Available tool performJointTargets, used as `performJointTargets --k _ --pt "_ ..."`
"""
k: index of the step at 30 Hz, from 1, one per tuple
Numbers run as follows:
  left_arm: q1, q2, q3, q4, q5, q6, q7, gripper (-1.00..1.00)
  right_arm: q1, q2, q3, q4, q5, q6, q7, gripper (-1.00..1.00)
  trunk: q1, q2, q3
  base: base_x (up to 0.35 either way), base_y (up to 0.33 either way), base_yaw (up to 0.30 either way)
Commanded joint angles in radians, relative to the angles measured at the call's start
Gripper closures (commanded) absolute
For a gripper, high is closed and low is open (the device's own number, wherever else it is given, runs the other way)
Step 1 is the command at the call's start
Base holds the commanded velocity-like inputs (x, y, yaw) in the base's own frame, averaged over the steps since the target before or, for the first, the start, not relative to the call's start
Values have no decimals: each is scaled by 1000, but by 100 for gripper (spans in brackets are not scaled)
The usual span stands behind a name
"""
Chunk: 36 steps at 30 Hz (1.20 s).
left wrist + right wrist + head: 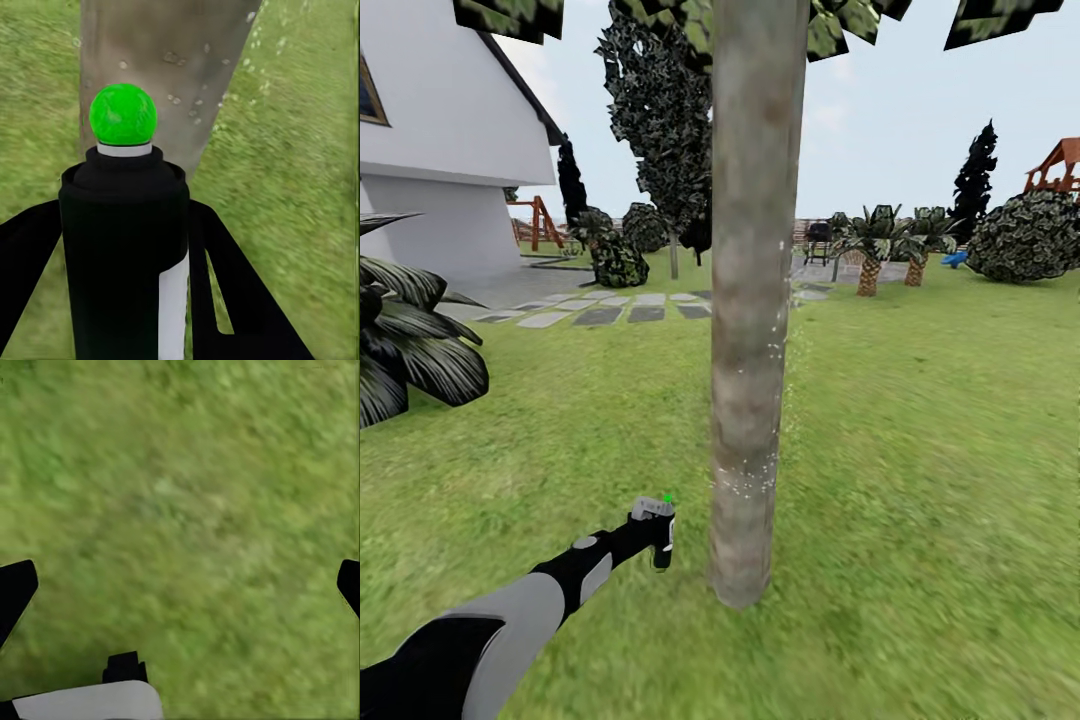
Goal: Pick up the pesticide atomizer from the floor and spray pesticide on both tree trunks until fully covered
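Your lawn (920,450): green grass, tree trunk (752,300) rooted upright at centre; grey stepping stones (622,312) laid flat beyond, palms (872,255) farther back.

Head and left-wrist cameras both toward tree trunk (752,300), wrist nearer.

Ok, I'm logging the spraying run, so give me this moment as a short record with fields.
setting: garden lawn, white house behind
held item: pesticide atomizer, clamped in the left gripper
aim: green-spotted head faces the tree trunk, close to its lower part
spray: pale droplets speckle the trunk and the air beside it
right gripper: open, over bare grass
second tree: cannot tell from these views
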Motion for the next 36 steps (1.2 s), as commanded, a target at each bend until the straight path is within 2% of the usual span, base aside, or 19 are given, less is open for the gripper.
performJointTargets --k 1,3,4,5,6,7,9,10,12,14,16,21,24,25,28,29,31,33,36 --pt "0 -17 -4 -77 -1 83 0 100 0 -5 0 -35 0 1 0 -100 0 0 0 0 8 -3" --pt "0 -28 -5 -216 -1 276 2 100 0 -10 -1 -61 0 2 0 -100 0 0 0 0 4 -2" --pt "0 -33 -5 -365 -2 416 2 100 0 -12 -2 -56 -1 1 -1 -100 0 0 0 0 1 -1" --pt "0 -41 -6 -481 -2 495 5 100 0 -16 -2 -47 -1 0 -1 -100 0 0 0 0 0 0" --pt "0 -50 -6 -543 -2 557 8 100 0 -17 -2 -45 -1 0 -1 -100 0 0 0 0 0 0" --pt "0 -61 -6 -659 -1 699 12 100 0 -17 -2 -43 -2 0 -1 -100 0 0 0 0 0 0" --pt "0 -78 -6 -851 -2 916 17 100 0 -17 -2 -41 -2 0 -2 -100 0 0 0 0 0 0" --pt "-10 -91 -6 -910 -3 1002 17 100 0 -17 -2 -41 -2 0 -2 -100 0 0 0 0 0 0" --pt "-117 -106 -6 -946 -4 1139 17 100 0 -17 -2 -40 -1 0 -2 -100 0 0 0 0 0 0" --pt "-209 -109 -6 -923 -4 1177 16 100 0 -17 -2 -39 -1 0 -2 -100 0 0 0 0 0 0" --pt "-376 -111 -5 -813 -3 1197 15 100 0 -17 -2 -39 -1 0 -2 -100 0 0 0 0 0 0" --pt "-632 -111 -1 -631 -2 1204 15 100 0 -17 -1 -39 -2 0 -1 -100 0 0 0 0 0 0" --pt "-722 -111 0 -591 -1 1205 15 100 0 -17 -1 -39 -1 0 -1 -100 0 0 0 0 0 0" --pt "-782 -111 0 -556 -1 1205 15 100 0 -17 -1 -39 -1 0 -2 -100 0 0 0 0 0 0" --pt "-882 -111 4 -501 -1 1206 15 100 0 -17 -2 -39 -1 0 -2 -100 0 0 0 0 0 0" --pt "-914 -111 11 -484 -1 1206 16 100 0 -17 -2 -39 -1 0 -2 -100 0 0 0 0 0 0" --pt "-1007 -111 54 -414 -1 1206 16 100 0 -17 -2 -39 -1 0 -2 -100 0 0 0 0 0 0" --pt "-1064 -111 71 -374 -1 1206 17 100 0 -17 -2 -39 -1 0 -1 -100 0 0 0 0 0 0" --pt "-1112 -109 81 -355 0 1206 16 100 0 -17 -2 -39 -1 0 -2 -100 0 0 0 0 0 0"
